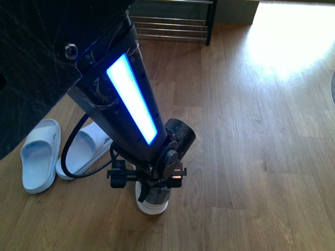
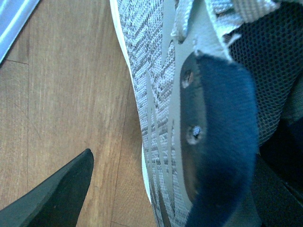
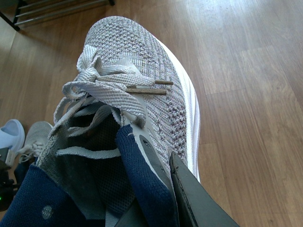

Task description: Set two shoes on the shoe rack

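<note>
Grey-knit, white-soled shoe [image 3: 142, 66] | right end effector [image 3: 158, 198] grasping it | left end effector [image 2: 175, 163] released

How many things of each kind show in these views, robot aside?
sneaker: 2
slide: 2
rack: 1
Total: 5

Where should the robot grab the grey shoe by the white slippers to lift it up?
Best guess: pinch the grey sneaker by its side wall at the navy collar. Come down from above, with one finger inside the opening and one outside. The shoe stands on its sole with the opening up, and that wall is thin. The toe and sole look too wide.
</note>
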`<state>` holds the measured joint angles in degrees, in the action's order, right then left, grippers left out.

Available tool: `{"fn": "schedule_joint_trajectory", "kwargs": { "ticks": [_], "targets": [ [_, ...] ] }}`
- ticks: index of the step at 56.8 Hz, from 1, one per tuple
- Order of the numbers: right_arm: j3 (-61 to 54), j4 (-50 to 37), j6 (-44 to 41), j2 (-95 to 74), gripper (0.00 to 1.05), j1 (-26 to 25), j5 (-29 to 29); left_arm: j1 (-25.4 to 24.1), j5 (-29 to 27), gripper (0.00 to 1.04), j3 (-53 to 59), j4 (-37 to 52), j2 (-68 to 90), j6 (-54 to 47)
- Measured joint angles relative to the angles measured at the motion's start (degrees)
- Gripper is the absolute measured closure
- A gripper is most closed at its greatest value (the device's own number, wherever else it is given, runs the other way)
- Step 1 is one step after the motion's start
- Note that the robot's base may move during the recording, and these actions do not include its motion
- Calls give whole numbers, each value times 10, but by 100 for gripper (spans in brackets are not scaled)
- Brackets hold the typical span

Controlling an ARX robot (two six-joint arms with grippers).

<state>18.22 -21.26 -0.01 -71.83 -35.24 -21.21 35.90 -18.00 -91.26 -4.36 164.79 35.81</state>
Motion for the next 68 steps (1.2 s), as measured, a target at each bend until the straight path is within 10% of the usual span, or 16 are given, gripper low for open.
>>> {"fn": "schedule_joint_trajectory", "kwargs": {
  "ticks": [11, 24, 39, 68],
  "targets": [
    [0, 0, 0, 0, 104, 0, 0, 4, 23, 43, -4, 11, 4, 1],
    [0, 0, 0, 0, 104, 0, 0, 3, -7, 8, 9, -15, -7, 9],
    [0, 0, 0, 0, 104, 0, 0, -4, -36, 10, 27, -22, -10, 26],
    [0, 0, 0, 0, 104, 0, 0, -1, -17, 91, 24, -15, 9, 21]
  ]
}}
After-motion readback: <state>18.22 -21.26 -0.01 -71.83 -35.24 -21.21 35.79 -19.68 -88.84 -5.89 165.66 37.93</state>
